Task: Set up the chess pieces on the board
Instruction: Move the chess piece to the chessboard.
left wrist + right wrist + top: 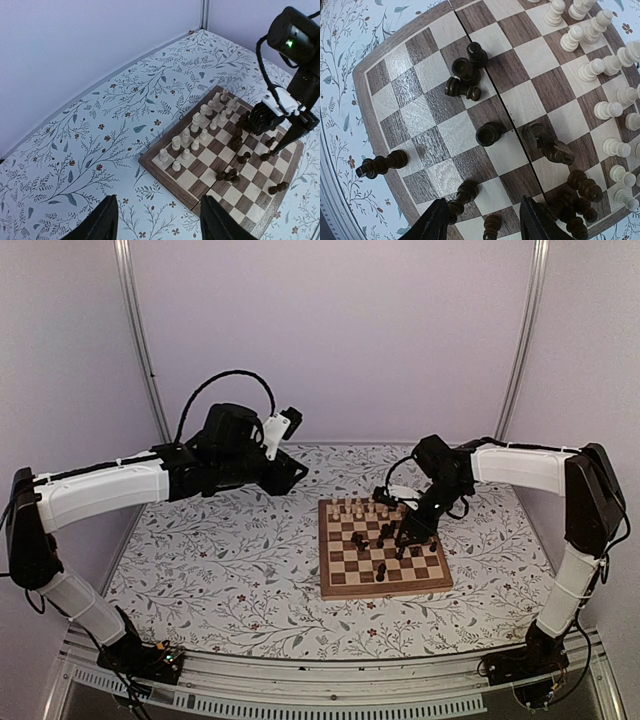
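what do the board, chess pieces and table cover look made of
The board looks like wood, grain showing on its squares, lightly glossy. The pale chess pieces and dark chess pieces seem turned wood, smooth with a soft shine. The table cover looks like printed cloth, matte, floral; possibly vinyl.

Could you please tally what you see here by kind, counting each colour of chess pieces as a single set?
Grippers: 2 (left gripper, right gripper)
Chessboard: 1
Sets of chess pieces: 2 (pale set, dark set)
Total: 5
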